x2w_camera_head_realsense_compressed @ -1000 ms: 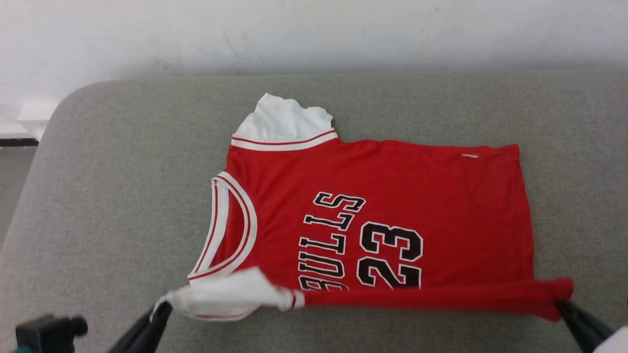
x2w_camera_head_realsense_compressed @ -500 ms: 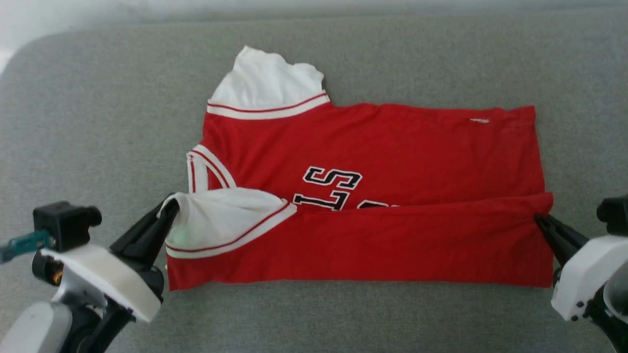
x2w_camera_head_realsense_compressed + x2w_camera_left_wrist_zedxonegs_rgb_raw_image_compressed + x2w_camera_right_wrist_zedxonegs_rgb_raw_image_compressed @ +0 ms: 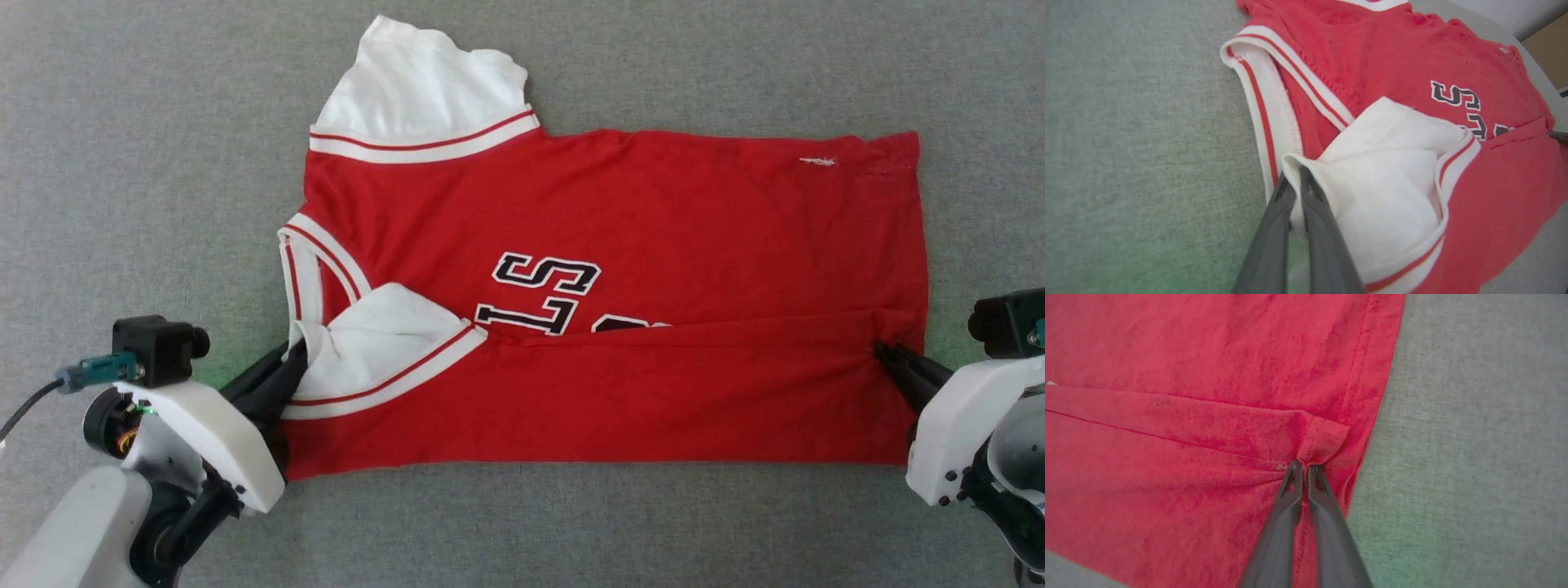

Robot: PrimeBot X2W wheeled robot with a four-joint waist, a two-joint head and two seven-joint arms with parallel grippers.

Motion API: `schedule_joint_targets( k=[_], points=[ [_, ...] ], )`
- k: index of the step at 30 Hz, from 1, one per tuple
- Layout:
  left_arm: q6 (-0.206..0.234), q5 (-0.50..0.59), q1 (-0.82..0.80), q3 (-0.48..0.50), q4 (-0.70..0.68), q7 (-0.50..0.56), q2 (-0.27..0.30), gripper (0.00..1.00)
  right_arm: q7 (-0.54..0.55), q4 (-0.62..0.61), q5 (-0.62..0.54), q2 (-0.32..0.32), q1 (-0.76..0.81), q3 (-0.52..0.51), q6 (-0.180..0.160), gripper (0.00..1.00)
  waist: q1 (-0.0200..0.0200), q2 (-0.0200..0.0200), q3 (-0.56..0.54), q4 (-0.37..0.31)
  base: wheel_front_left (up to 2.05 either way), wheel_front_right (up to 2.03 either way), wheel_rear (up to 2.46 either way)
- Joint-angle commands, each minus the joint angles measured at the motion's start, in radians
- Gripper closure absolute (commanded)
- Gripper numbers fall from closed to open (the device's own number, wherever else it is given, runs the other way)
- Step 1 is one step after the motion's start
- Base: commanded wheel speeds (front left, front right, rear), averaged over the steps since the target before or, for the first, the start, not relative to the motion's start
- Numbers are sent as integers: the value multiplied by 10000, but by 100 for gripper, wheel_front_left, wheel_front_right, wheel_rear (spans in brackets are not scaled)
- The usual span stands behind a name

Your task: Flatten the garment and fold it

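Head view: the garment (image 3: 620, 212) lies mid-frame on grey padding (image 3: 163, 163), lower edge folded over. The left hand (image 3: 298, 355) pinches its white sleeve (image 3: 375, 347), the right hand (image 3: 882, 353) its hem (image 3: 898, 325). Next, probably: lay flat and release.

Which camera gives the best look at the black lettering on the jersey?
The head view: the lettering on the garment sits mid-frame, sharp, its lower part under the folded flap. The left wrist view has it small and slanted near the right edge. The right wrist view faces plain red cloth at the hem.
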Motion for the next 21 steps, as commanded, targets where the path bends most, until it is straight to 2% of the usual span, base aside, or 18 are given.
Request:
schedule_joint_targets(
  k=[1, 2, 3, 4, 5, 6, 12, 18, 20, 21],
  points=[
    [-32, -80, -50, -200, 340, 106, -174, 84, 154, 366, 20, 115, -26, 155, -9, 75, 1, -1, -23, 36, 0, 0, 0],
    [-32, -133, -60, -173, 387, 65, -207, 65, 148, 387, 38, 149, -47, 153, -9, 16, 1, -1, -54, 48, 0, 0, 0],
    [-33, -212, -49, -143, 409, 33, -243, 56, 120, 387, 87, 196, -59, 148, -9, 0, 1, -1, -95, 59, 0, 0, 0],
    [-34, -292, -28, -97, 396, -28, -280, 43, 64, 372, 135, 252, -62, 112, -9, 0, 1, -1, -150, 72, 0, 0, 0],
    [-35, -390, 7, -36, 359, -113, -324, 11, 21, 347, 179, 293, -44, 80, -9, 0, 1, -1, -215, 92, 0, 0, 0],
    [-36, -512, 64, 38, 305, -213, -382, 0, 2, 306, 216, 295, 4, 81, -9, 0, 1, -1, -296, 112, 0, 0, 0],
    [176, -742, 814, 591, -384, -1228, -549, 0, -583, -376, 462, 469, 616, -423, -9, 0, 1, -1, -927, 244, 0, 0, 0],
    [1096, -109, 1955, 1473, -1229, -3396, -987, 0, -2190, -1313, -189, 1184, 1603, -1413, -9, 0, 1, -1, -1527, 399, 0, 0, 0],
    [1416, 95, 2367, 1770, -1512, -3814, -1305, 0, -2802, -1506, -493, 1675, 1937, -1665, -9, 0, 1, -1, -1670, 425, 0, 0, 0],
    [1416, 95, 2367, 1770, -1512, -3814, -1305, 0, -2802, -1506, -493, 1675, 1937, -1665, -9, 0, 1, -1, -1670, 425, 0, 0, 0]
  ],
)
